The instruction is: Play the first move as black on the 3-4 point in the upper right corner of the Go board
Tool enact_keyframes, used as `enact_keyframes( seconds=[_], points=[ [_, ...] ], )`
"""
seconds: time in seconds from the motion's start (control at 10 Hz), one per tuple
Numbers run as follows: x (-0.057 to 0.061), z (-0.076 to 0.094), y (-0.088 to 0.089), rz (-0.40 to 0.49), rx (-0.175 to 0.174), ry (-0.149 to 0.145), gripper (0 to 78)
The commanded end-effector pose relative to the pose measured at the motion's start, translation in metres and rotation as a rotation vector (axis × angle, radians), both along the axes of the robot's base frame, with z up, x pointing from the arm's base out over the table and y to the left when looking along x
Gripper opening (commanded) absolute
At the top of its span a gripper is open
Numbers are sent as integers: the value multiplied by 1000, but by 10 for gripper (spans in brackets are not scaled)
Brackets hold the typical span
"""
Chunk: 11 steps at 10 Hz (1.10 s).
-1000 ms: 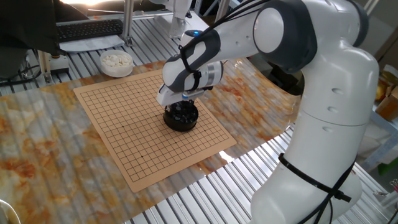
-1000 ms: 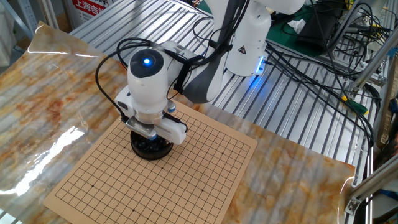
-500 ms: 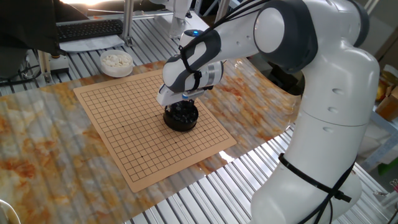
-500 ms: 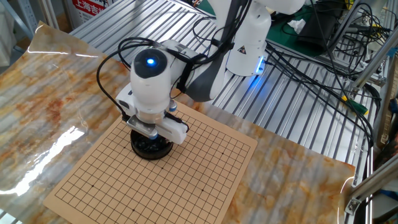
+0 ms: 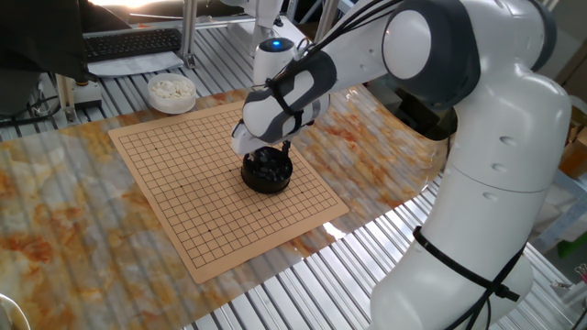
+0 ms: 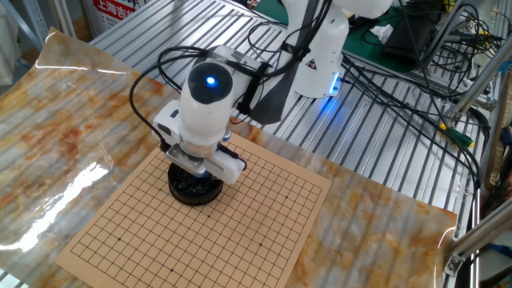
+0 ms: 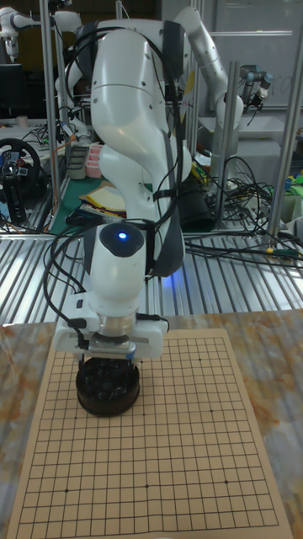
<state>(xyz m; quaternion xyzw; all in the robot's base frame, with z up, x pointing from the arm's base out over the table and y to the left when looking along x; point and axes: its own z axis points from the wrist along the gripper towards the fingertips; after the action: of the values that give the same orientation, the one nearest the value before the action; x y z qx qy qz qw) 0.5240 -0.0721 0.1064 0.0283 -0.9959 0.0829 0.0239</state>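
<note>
The Go board (image 5: 183, 197) (image 6: 264, 216) (image 7: 185, 455) lies on the marbled table, and I see no stones on its grid. A round black bowl (image 5: 266, 174) (image 6: 194, 187) (image 7: 107, 389) of black stones stands on the board. My gripper (image 5: 271, 154) (image 6: 198, 170) (image 7: 108, 360) points down right over the bowl, its fingertips at about rim height. The fingers are open and hold no black stone. The 3-4 point is an unmarked crossing that I cannot single out.
A white bowl of white stones (image 5: 171, 90) sits just off the board's far edge. A keyboard (image 5: 133, 41) lies behind it. Cables (image 6: 400, 88) run over the metal slats beside the robot base (image 6: 320, 56). My large arm (image 5: 477, 183) overhangs one side of the board.
My wrist has swung sideways and tilted, and the hand has come up slightly over the bowl. The bowl and board have not moved.
</note>
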Motion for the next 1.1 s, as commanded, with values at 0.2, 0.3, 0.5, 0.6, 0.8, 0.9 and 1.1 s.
enact_keyframes(
  seconds=[0.2, 0.3, 0.5, 0.6, 0.8, 0.9, 1.1],
  points=[
    [-1, -5, 2, -8, -1, -1, 774],
    [-3, -10, 4, -13, -2, -4, 774],
    [-6, -15, 7, -15, -4, -2, 774],
    [-6, -15, 7, -14, -8, 2, 774],
    [-6, -15, 7, -14, -12, 2, 774],
    [-6, -15, 7, -14, -12, 2, 774],
    [-6, -15, 6, -17, -21, 4, 774]
  ],
)
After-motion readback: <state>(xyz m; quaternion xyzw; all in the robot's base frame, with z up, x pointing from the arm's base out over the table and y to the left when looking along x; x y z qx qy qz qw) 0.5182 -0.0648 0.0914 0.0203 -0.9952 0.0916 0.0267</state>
